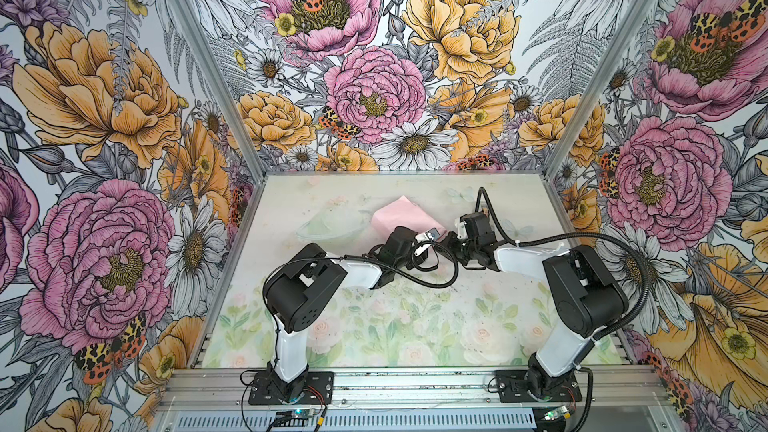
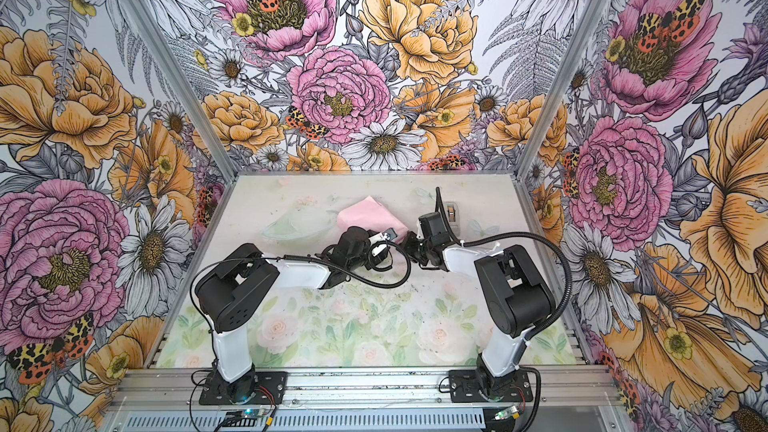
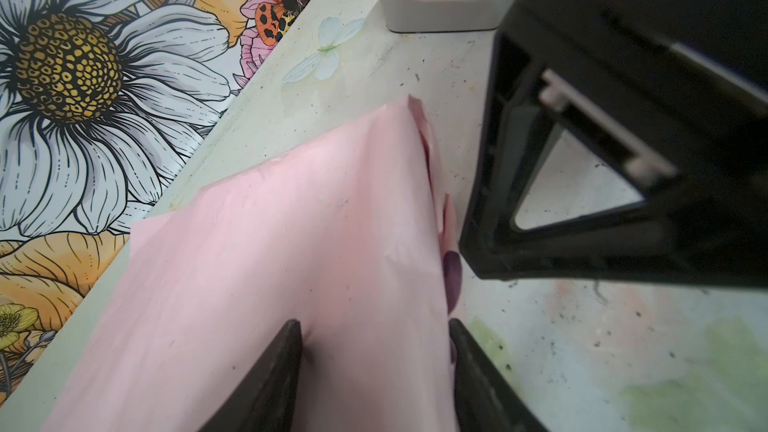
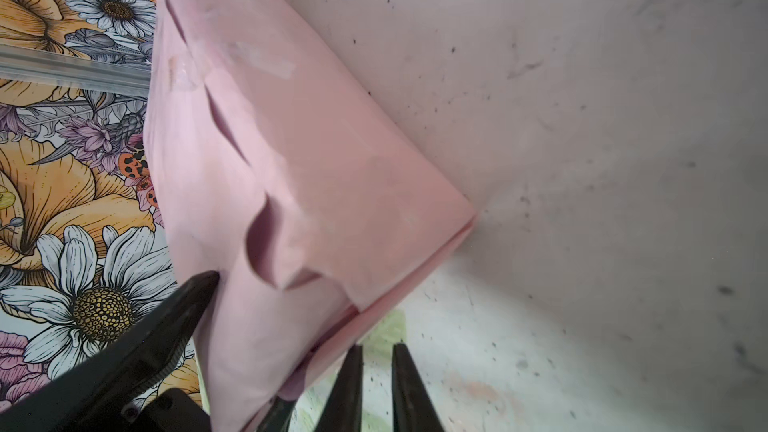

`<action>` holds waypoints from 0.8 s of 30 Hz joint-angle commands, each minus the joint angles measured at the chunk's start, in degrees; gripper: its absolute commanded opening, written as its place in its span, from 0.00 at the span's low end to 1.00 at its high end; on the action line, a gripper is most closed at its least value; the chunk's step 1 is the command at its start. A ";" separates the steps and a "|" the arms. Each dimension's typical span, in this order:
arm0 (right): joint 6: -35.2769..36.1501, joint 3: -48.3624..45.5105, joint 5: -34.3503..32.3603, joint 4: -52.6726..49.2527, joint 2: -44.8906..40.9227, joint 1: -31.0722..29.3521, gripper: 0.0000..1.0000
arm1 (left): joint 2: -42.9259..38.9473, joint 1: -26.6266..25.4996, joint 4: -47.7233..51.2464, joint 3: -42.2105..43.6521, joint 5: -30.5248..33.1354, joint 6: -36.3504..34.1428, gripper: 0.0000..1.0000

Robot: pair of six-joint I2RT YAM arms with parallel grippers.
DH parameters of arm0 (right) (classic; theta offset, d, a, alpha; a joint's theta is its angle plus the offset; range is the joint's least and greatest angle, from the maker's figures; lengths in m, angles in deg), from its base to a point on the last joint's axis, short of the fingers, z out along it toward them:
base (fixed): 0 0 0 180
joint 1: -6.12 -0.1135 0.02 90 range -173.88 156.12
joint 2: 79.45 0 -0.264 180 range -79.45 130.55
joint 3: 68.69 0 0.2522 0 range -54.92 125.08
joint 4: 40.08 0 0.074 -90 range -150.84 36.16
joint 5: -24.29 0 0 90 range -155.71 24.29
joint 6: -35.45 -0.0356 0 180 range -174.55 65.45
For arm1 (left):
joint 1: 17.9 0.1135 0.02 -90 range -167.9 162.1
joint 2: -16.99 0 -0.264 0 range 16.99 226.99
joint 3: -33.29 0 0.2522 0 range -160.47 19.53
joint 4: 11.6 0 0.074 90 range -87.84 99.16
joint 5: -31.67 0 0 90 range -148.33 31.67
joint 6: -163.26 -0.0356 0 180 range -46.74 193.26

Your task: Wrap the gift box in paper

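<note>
1. Left claw [image 3: 376,326], black, two plastic fingers. It is clamped across a raised ridge of the parcel. One finger [image 3: 286,367] dents the paper and its mate sits against the seam side. Judged purpose: pin the bundle so it can't slide or spring open while the other arm works.
2. Large creased sheet of paper [image 1: 395,214], pale pink face outward. It is folded into a squat parcel on the pale floral-printed worktop [image 1: 415,326]. The parcel sits about midway along the far edge, set in a little from it. Flaps overlap down one side, and patches of clear tape [image 4: 183,72] lie over them, so that seam looks fixed. One end gapes, with a curled flap loose.
3. Small dark navy gift box: not visible in any view. It is presumably inside the parcel, since the paper keeps a blocky shape. A dark purple patch shows at the seam in the left wrist view. I cannot tell whether it is the box or the paper's other face.
4. Right claw [image 4: 377,347], black, slim fingers. It sits just beside the parcel's loose end, on the side toward the worktop's right edge. The fingers are a narrow gap apart with worktop showing between them, and nothing visible is gripped. Likely placed to take that end flap.
5. Grey tape dispenser [image 2: 454,214], near the far edge and right of the parcel. Likely parked there for the next strip.
</note>
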 commanded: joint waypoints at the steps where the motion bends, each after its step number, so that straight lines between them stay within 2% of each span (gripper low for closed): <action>1: -0.85 1.98 -0.53 2.32 1.25 -0.36 0.16 | 3.85 1.08 8.58 2.70 -2.79 3.30 0.55; 16: -1.49 3.87 -2.46 4.64 0.44 1.07 0.13 | 3.95 1.08 8.65 3.23 -3.17 3.60 0.52; 24: 1.84 -1.80 -1.77 2.52 -8.25 6.28 0.17 | 4.04 1.19 8.44 3.27 -3.32 3.90 0.51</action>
